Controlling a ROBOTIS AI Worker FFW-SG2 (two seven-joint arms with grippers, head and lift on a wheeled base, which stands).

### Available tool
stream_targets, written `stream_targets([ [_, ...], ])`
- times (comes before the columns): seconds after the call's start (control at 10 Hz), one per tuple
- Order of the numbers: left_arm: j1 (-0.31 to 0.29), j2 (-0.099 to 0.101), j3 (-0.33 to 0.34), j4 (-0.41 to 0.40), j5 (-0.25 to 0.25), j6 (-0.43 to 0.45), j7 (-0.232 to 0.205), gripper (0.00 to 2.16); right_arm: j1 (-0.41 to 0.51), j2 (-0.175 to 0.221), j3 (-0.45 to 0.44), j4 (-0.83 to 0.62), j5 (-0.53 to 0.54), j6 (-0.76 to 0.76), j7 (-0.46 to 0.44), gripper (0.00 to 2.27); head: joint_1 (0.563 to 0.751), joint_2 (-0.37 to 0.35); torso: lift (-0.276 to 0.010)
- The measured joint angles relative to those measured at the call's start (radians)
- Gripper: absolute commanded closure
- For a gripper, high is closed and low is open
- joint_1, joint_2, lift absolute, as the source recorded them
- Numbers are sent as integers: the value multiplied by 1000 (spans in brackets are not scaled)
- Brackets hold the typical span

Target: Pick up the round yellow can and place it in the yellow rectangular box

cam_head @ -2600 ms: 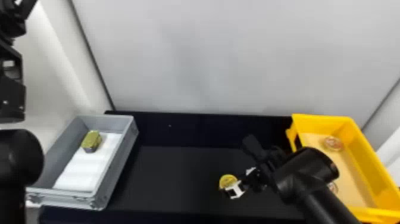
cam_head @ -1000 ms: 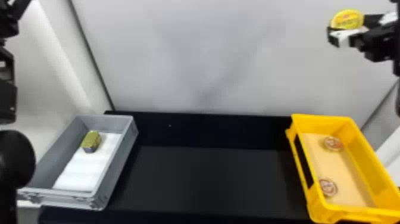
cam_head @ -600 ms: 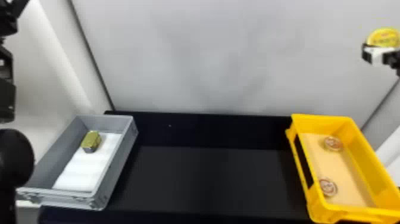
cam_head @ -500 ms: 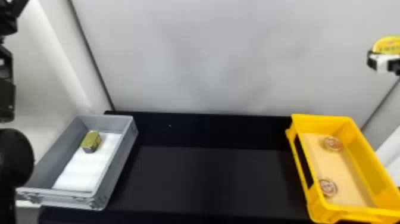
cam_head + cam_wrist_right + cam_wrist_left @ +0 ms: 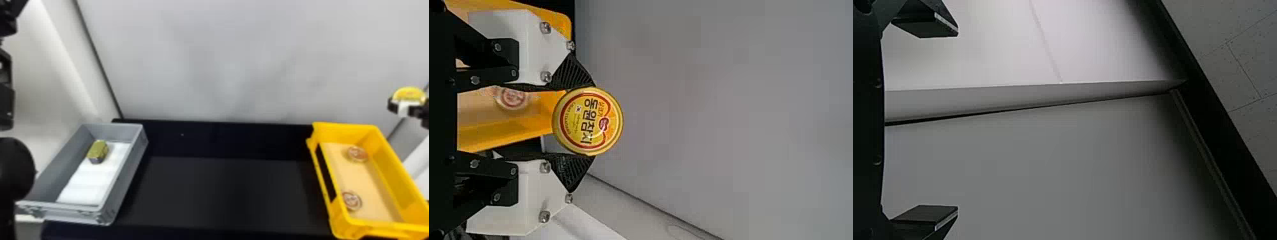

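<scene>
One round yellow can is the thing at stake, gripped at its edge between the two black fingers of the right claw, its printed face turned to the wrist camera. In the head view it shows at the right side, against the pale wall, higher in the picture than the yellow rectangular box. The pick is done, then, and the step in hand looks to be the carry to the box. The can seems well above the rim; whether it is over the opening cannot be told. Inside the box lie two round discs, a far one and a near one, with bare floor between them. The next move probably calls for bringing the can over that opening, lowering it past the walls with the grip kept firm, and letting go only once it is close to the floor, clear of both discs; a skewed descent could knock the rim or drop it on a disc. The box stands on the dark surface, and across from it a grey box holds a gold-topped tin. The left claw is parked off at the robot's left, spread wide and gripping nothing.
</scene>
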Motion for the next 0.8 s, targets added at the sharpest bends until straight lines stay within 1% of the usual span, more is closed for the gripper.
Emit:
stream_targets([
  [0.2, 1, 0, 1, -3, 0, 2, 0, 36, 24, -33, -9, 85, -145, -1, -68, 707, 694, 54, -3],
  [0.4, 2, 0, 3, -5, 0, 2, 0, 36, 42, -62, -15, 183, -272, -25, -114, 707, 694, 54, -3],
  [0.6, 2, 0, 3, -6, 0, 2, -1, 36, 47, -79, -5, 292, -361, -87, -131, 707, 694, 54, -3],
  [0.8, 5, -2, 1, -5, 0, 0, -1, 36, 25, -98, 43, 447, -428, -199, -117, 707, 694, 54, -3],
])
